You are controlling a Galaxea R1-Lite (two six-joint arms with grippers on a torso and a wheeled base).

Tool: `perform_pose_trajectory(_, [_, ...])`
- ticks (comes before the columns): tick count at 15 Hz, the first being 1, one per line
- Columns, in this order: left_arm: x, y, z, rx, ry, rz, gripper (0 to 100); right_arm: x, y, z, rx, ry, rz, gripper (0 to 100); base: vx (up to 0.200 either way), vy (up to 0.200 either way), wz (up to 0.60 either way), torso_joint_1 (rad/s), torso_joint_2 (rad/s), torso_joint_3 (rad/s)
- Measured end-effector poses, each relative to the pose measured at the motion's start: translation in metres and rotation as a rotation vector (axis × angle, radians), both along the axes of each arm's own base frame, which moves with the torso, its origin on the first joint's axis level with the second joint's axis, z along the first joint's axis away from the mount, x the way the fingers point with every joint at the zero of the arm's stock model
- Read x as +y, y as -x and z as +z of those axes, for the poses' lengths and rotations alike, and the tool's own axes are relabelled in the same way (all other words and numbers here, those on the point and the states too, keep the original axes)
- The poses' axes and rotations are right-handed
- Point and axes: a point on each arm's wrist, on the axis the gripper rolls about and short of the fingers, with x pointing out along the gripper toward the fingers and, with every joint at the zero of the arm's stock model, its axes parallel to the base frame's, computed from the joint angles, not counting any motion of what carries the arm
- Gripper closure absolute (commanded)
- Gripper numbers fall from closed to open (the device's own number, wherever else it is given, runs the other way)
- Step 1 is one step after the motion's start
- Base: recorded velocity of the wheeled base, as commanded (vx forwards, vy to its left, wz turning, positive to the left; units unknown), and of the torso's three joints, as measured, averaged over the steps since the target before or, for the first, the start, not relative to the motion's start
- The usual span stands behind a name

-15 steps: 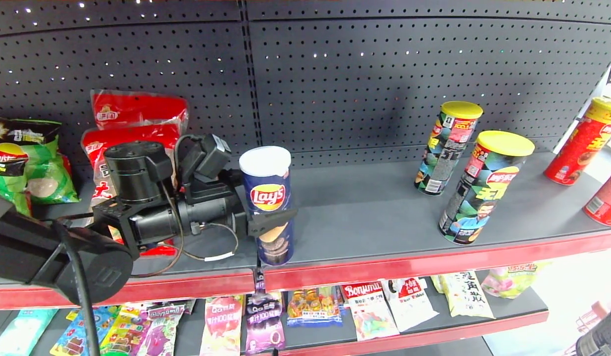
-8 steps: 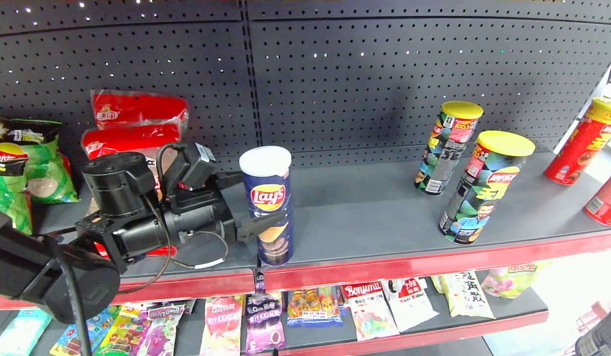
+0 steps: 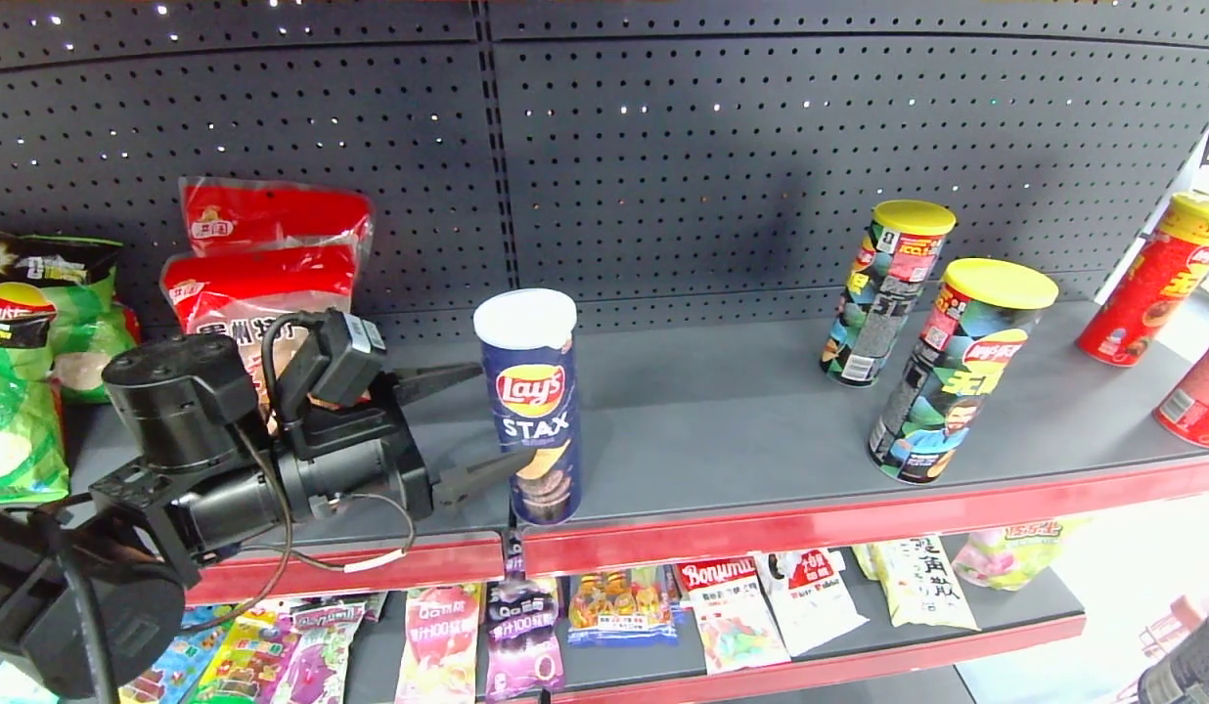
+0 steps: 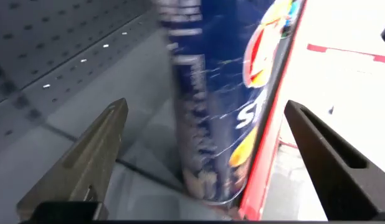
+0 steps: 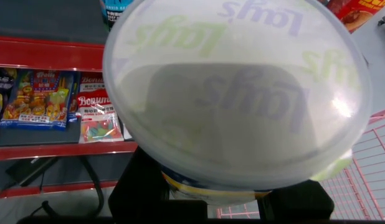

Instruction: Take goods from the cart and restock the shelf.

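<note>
Risk: blue chip can stands upright at near edge of shelf, just behind its red lip. Left gripper has jaws apart, one each side of it, not touching. Any sideways swing could clip it and tip it off the near edge.

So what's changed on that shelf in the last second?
The left hand has pulled back a little to the robot's left, open, its jaws still either side of the blue chip can. The can stayed upright by the shelf's front edge; the yellow-lidded cans and red bags did not move.
</note>
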Motion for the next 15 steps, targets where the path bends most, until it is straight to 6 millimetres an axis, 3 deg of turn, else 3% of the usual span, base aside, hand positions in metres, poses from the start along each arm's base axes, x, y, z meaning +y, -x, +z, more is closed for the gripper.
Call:
perform_pose_trajectory(4, [0.020,0.009,-0.004,-0.005,0.000,0.076,0,0.000,0.000,-0.002,0.008,-0.002,0.014,100,0.000,0.000,0.00,0.000,0.00,0.000])
perform_pose_trajectory(6, [0.036,0.016,-0.008,-0.006,-0.011,0.290,0,0.001,0.000,-0.007,0.028,0.000,0.020,100,0.000,0.000,0.00,0.000,0.00,0.000])
perform_pose_trajectory(10, [0.061,0.034,-0.006,0.028,0.057,0.773,0,0.001,-0.006,0.002,0.025,0.010,0.013,100,0.000,0.000,0.00,0.000,0.00,0.000])
perform_pose_trajectory(15, [0.074,0.082,-0.008,0.194,0.045,0.923,0,0.004,-0.009,0.006,0.030,0.027,0.104,100,0.000,0.000,0.00,0.000,0.00,0.000])
